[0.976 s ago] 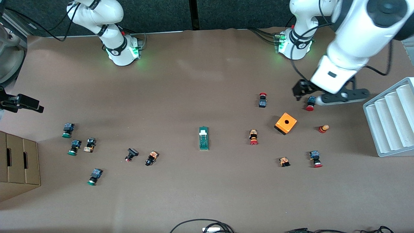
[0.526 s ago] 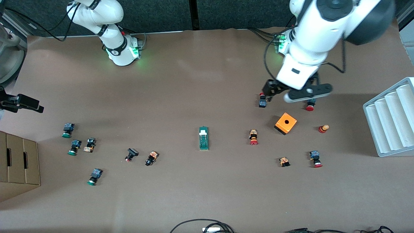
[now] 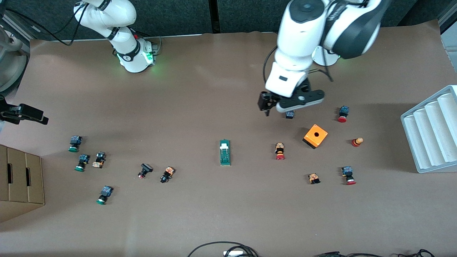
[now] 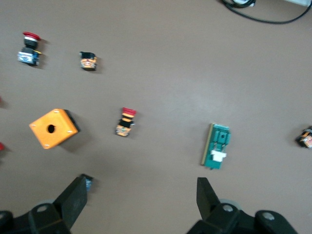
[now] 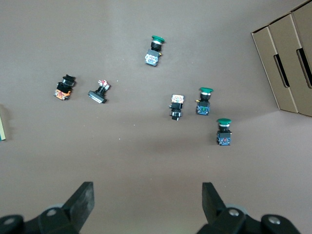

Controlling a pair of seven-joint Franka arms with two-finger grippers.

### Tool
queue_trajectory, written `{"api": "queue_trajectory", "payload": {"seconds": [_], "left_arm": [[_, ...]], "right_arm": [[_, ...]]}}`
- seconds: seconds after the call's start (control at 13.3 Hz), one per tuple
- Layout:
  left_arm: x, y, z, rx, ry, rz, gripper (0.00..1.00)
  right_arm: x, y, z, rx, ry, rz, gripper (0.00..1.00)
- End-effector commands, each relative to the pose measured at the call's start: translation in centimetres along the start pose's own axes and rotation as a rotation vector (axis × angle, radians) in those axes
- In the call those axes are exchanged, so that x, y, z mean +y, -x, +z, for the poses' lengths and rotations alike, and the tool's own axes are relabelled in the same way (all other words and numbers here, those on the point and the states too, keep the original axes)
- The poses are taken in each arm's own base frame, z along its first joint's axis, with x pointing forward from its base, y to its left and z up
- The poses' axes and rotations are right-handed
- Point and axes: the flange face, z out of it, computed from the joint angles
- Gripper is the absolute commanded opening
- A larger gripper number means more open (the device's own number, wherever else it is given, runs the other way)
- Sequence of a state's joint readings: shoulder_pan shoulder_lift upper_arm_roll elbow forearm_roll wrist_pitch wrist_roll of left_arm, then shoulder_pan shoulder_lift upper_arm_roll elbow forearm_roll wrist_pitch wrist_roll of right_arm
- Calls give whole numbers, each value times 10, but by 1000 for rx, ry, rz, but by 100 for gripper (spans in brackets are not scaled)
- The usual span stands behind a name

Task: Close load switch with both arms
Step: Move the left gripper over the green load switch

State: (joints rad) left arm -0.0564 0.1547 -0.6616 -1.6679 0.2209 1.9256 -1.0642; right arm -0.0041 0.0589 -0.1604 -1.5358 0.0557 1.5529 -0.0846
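Observation:
The load switch (image 3: 225, 152), a narrow green block with a white sliding piece at its end farther from the front camera, lies mid-table. It also shows in the left wrist view (image 4: 217, 146). My left gripper (image 3: 278, 111) (image 4: 141, 192) is open and empty. It hangs over bare table beside a small black and blue push-button (image 3: 290, 114), toward the left arm's end from the switch. My right gripper (image 3: 23, 113) (image 5: 146, 195) is open and empty. It waits high over the right arm's end, above the green-capped push-buttons (image 5: 204, 100).
An orange cube box (image 3: 315, 136) and several red-capped push-buttons (image 3: 280, 151) lie toward the left arm's end. A ridged grey tray (image 3: 428, 132) stands at that edge. A cardboard box (image 3: 18, 182) sits at the right arm's end. Cables (image 3: 225, 250) lie at the near edge.
The left arm has swung from over the left arm's end of the table toward the middle, carrying its open gripper past the red push-buttons. The right arm and load switch have not moved.

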Motion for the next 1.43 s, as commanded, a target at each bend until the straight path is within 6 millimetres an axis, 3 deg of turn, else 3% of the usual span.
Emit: {"api": "queue_trajectory", "payload": {"seconds": [0.0,0.38,0.75,1.13,1.35], "left_arm": [[33,23,17,66,-2,-24,99],[86,86,70,198,-28,-37,99],[123,142,134,343,-18,-5,99],[134,183,194,469,-6,42,98],[130,204,243,579,15,105,96]], "right_arm": [[-1,-2,-2,9,23,-11,100],[1,-2,-1,6,23,-9,100],[5,-1,-1,5,23,-3,100],[2,-2,-1,8,24,-5,100],[3,-2,-1,6,24,-2,100]]}}
